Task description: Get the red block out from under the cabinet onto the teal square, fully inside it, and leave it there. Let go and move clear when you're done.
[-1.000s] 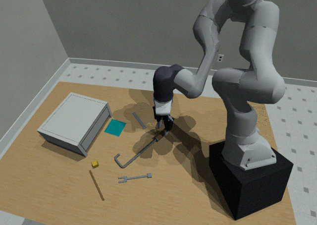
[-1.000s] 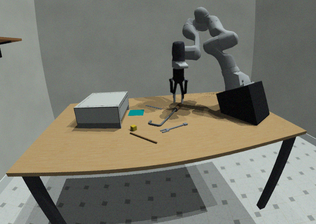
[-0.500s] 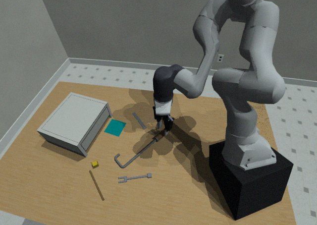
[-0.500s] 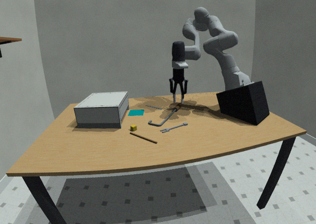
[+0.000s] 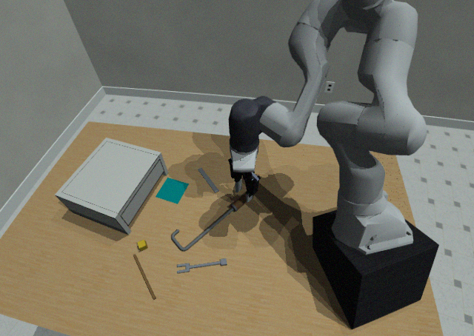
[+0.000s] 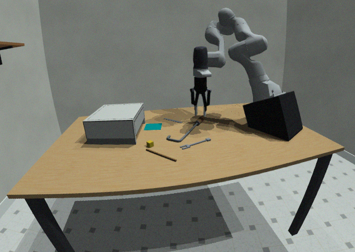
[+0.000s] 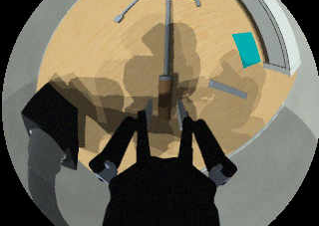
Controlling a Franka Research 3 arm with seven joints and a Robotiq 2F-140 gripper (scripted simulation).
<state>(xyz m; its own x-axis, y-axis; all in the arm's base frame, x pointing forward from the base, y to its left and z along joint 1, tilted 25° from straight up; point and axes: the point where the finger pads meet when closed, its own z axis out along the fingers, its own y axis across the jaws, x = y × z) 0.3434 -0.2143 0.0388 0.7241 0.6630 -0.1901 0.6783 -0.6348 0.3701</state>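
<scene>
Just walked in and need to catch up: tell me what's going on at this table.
The single arm's gripper hangs partly open and empty just above the brown handle of the hooked tool, which lies flat on the table. The red block isn't visible; it would be under the cabinet. The teal square beside the cabinet has nothing on it. A fork tool, stick, gray bar and yellow cube lie untouched.

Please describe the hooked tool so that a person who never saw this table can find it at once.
Start at the grey cabinet and go to the teal square beside it. Beyond it lies a long grey metal rod with a brown handle under the partly open gripper. Only this tool ends in a curved hook.
</scene>
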